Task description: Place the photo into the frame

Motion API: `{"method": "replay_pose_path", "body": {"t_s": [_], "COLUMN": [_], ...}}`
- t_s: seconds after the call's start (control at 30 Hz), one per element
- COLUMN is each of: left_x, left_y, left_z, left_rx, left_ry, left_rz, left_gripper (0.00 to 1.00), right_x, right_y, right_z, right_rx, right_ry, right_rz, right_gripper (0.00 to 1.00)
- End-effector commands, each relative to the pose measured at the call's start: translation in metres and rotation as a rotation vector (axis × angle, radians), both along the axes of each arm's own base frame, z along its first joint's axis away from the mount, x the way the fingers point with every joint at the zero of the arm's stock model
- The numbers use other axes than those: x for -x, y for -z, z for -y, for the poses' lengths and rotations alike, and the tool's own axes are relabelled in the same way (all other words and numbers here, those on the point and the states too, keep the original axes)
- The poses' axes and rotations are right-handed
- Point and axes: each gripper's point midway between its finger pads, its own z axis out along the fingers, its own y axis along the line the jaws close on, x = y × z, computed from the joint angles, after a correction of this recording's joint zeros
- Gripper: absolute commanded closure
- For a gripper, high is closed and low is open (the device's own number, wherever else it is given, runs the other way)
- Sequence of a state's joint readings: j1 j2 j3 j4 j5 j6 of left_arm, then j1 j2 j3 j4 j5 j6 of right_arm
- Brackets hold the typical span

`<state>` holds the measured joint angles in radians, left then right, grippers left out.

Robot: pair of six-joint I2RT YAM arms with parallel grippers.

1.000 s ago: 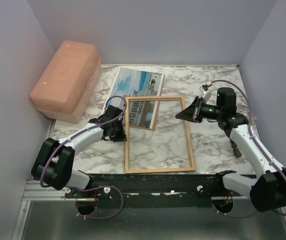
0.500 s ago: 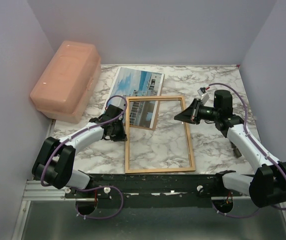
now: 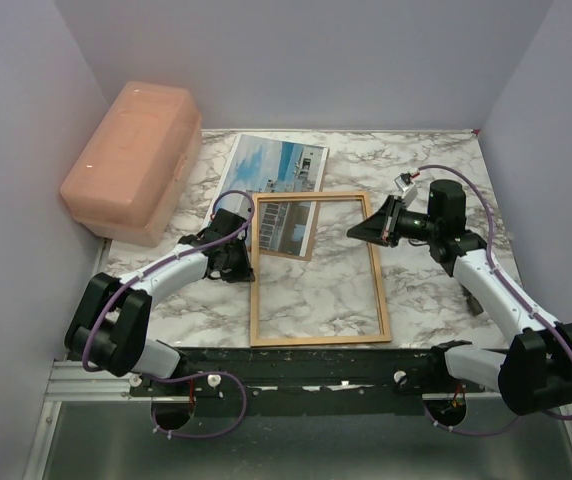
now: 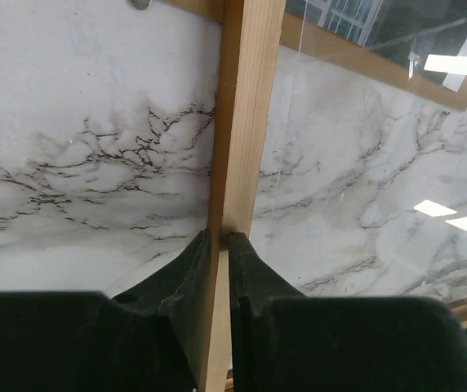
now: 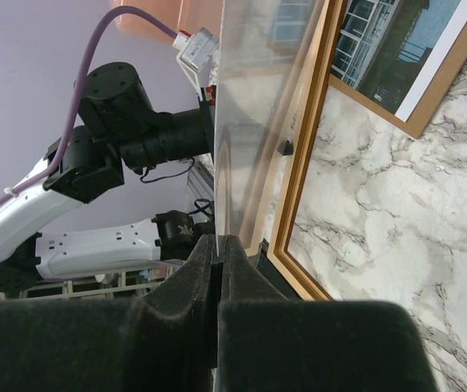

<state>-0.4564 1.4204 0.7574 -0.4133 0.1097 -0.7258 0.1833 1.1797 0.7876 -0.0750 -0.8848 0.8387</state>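
— Under the far-left corner of the frame (image 3: 318, 341), the near end of the photo (image 3: 271, 165) shows through the opening; both lie flat, long axes near-to-far.
— And the left gripper (image 4: 219, 238) clamps the frame's left rail; the right gripper (image 5: 217, 241) pinches a barely visible pane (image 5: 250, 122).

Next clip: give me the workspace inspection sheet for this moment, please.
Surface: marble-pattern table, no spills seen.
Job's things: the frame lies flat, its far left corner over the photo; photo not yet fitted.
Clutter: pink box at the rear left.
Grippers: left gripper shut on the frame's left rail; right gripper shut on the edge of a clear pane.
Cables: purple cables loop along both arms; no snag seen.
Surroundings: plain walls on three sides.
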Motion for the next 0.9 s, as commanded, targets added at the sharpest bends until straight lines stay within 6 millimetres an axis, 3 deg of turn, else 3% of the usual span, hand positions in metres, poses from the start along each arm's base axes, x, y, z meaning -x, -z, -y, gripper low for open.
{"method": "replay_pose_path", "body": {"t_s": [0.0,0.37,0.87], "left_x": [0.007,0.008,0.009], "left_y": [0.019,0.021,0.022], "left_z": [-0.011,-0.011,-0.012], "left_rx": [-0.061,-0.066,-0.071], "left_ry": [-0.001,0.001,0.001], "left_rz": [-0.051,-0.057,-0.061], "left_gripper": [0.85,0.85,0.86], "right_x": [0.005,0.001,0.004], "right_y": [-0.009,0.022,0.016], "right_z": [-0.003,0.003,0.011], "right_rx": [-0.028,0.054,0.085], "right_ry": [-0.034,-0.003,0.059], "right_rz": [0.045,-0.010,0.044], "right_gripper": [0.99,0.99,0.99]}}
